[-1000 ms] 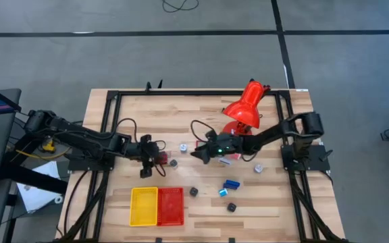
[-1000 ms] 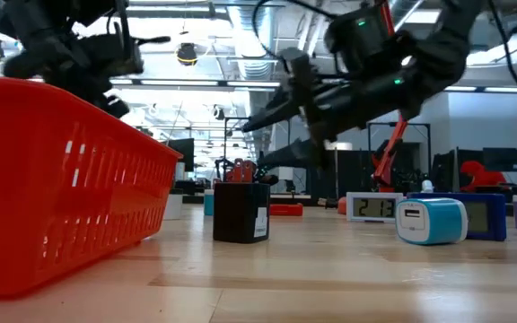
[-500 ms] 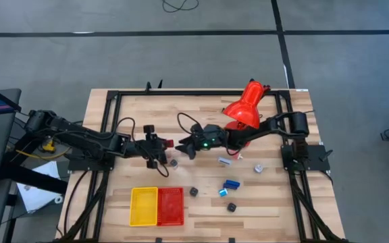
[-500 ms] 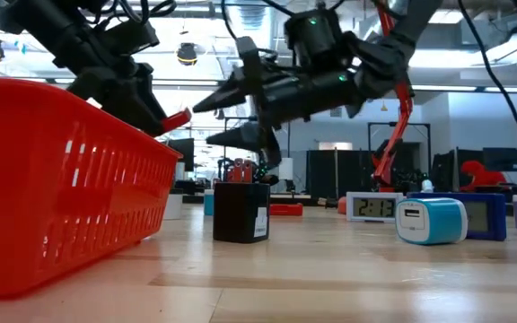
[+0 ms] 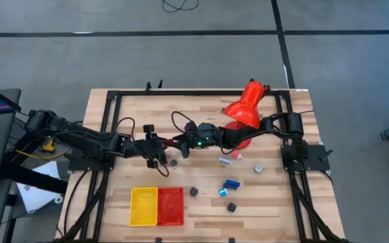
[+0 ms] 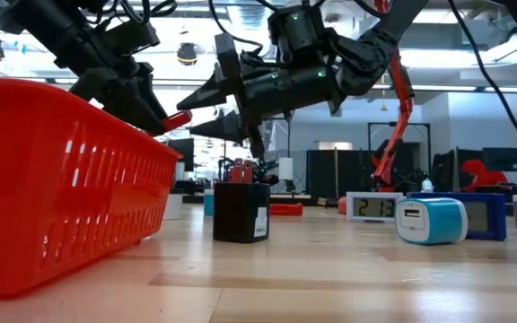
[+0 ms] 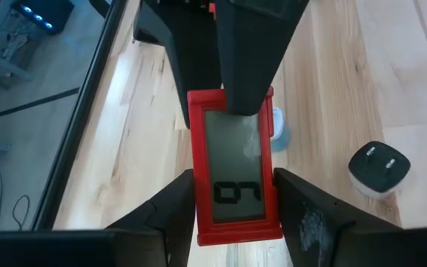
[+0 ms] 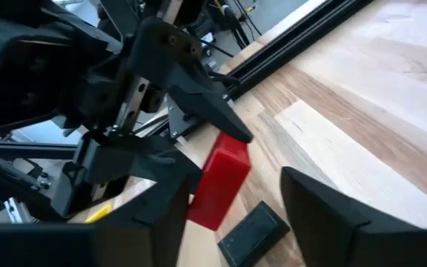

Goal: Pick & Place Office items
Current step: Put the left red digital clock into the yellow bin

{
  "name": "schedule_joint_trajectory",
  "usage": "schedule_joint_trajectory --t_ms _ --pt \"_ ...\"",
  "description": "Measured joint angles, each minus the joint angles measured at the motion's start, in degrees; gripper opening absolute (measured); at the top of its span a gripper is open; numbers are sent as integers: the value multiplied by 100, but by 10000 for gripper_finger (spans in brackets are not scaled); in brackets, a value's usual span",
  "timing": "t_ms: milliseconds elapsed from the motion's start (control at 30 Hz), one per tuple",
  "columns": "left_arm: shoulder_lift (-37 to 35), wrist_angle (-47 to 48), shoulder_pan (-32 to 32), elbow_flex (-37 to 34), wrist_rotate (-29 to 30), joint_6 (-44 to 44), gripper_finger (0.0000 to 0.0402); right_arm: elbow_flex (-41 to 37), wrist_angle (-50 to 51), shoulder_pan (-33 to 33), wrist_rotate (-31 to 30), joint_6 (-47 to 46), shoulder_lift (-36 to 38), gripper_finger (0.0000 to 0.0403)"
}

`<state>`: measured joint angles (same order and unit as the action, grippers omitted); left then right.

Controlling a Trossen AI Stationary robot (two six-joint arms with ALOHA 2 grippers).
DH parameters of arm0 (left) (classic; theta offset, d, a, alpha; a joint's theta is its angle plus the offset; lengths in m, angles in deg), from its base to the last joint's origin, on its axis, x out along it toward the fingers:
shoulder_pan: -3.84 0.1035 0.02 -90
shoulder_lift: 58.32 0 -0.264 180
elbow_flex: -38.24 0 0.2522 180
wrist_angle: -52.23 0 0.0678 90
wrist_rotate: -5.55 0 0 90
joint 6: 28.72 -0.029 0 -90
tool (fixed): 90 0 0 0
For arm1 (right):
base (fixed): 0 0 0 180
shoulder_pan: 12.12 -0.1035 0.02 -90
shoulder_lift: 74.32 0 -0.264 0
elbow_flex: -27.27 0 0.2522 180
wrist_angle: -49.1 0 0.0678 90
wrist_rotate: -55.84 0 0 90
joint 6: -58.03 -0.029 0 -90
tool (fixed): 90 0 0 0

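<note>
Red digital clock [image 7: 235, 176] clamped between the left gripper [image 7: 232, 204] fingers, LCD face toward the wrist camera, held above the wooden table [image 5: 201, 111]. High view puts the left gripper [image 5: 159, 145] mid-table, left of centre. Right gripper [image 5: 181, 143] meets it tip to tip; its jaws stand apart, straddling the far end of the clock [image 8: 219, 180], not visibly pressing it. In the low view the clock [image 6: 176, 119] juts from the left fingers toward the right gripper [image 6: 206, 109].

Below the handover: a small dark round piece [image 5: 173, 162] on the wood. Farther right, a white-and-pink piece [image 5: 225, 160], a blue stick-like piece [image 5: 231, 183], two black blocks [image 5: 194, 192] [image 5: 231, 207]. Yellow tray [image 5: 144, 206] and red tray [image 5: 170, 206] side by side at the near edge. Red desk lamp [image 5: 245, 108] behind the right arm.
</note>
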<state>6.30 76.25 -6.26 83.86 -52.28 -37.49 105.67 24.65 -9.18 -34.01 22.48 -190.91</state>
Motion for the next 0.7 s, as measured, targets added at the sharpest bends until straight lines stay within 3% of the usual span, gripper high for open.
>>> schedule_joint_trajectory --t_ms 333,567,700 --pt "0 -19 2 -4 87 -19 166 -9 138 -16 31 -5 8 57" --pt "-59 -63 -5 0 -142 200 185 -9 116 -69 69 560 6 49" --pt "-131 7 138 2 -596 682 210 -9 116 -127 17 1202 6 50"
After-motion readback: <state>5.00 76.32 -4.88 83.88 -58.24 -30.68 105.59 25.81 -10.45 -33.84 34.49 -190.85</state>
